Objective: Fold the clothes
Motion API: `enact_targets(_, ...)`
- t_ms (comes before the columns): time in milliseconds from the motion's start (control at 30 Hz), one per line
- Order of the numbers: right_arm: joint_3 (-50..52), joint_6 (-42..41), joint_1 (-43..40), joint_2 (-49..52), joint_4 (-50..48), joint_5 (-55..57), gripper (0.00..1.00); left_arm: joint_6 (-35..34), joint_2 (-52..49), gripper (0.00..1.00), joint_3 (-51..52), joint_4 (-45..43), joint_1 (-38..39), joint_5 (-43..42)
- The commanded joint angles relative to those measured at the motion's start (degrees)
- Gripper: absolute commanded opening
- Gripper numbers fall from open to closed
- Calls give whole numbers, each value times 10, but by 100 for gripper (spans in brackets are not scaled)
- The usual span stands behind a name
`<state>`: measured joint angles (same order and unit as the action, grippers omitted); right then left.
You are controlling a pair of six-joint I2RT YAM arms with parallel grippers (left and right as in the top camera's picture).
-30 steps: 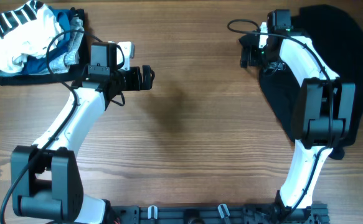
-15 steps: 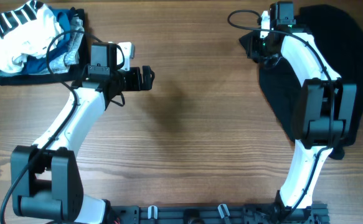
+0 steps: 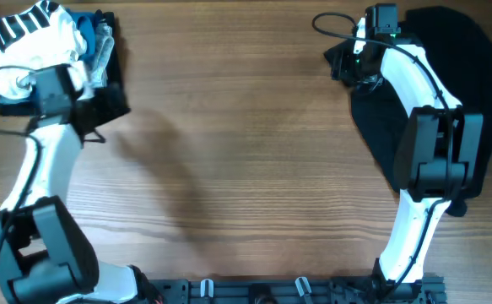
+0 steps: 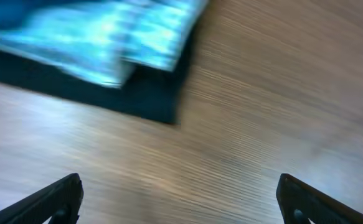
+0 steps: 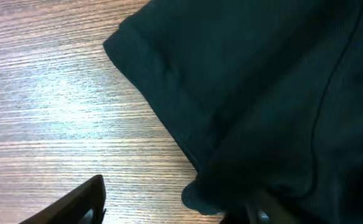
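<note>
Overhead, garment: the clothes (image 3: 473, 76) are one plain black piece, lying loose and unfolded on the right side of the table (image 3: 229, 169), partly under the right arm, with one flap reaching in toward the middle
Right wrist, fabric: matte black knit with a hemmed edge, a thin seam line and soft wrinkles; the nearest corner is rolled into a small lump on the wood
Handling, our judgement: light, limp and not fragile; it will sag and drag when lifted by one point, and the knit should grip the pads rather than slip
Hold points, our judgement: we would pinch at the hem or a corner, where the cloth is doubled and thicker, taking two corners together so the fold line stays straight
Right gripper (image 5: 176, 202): low at the garment's inner edge; one finger sits over bare wood and the other is dark against the cloth; the jaws stand apart with the rolled corner near the gap; we cannot tell whether it is pinched
Left gripper (image 4: 180, 186): spread wide, holding nothing, above wood just beside the stack
Stack (image 3: 26, 51): white, striped and blue pieces at the far left, well apart from our garment
Risk: a one-layer pinch may bunch the cloth
</note>
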<state>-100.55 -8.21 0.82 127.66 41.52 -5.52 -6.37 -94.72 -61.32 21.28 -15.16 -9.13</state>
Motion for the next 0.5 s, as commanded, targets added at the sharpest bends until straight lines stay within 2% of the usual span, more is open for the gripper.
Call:
enact_targets(0, -13, -38, -2, 24, 0, -19, 100, -6, -3, 100, -10, 2, -54, -76)
enact_targets(200, -13, -68, -30, 55, 17, -49, 100, -16, -3, 100, -9, 4, -44, -84)
enact_targets(233, -13, -68, -33, 55, 17, -49, 77, -16, -3, 100, -9, 4, -44, -84)
enact_targets(300, -13, -68, -35, 55, 21, -49, 44, -16, -3, 100, -10, 4, -44, -85)
enact_targets(333, -13, -69, -35, 55, 20, -49, 19, -16, -3, 100, -9, 4, -42, -85)
enact_targets(367, -13, -73, -35, 55, 20, -49, 4, -16, -3, 100, -9, 4, -39, -85)
enact_targets(467, -13, -73, -35, 55, 22, -49, 4, -16, -3, 100, -9, 5, -37, -85)
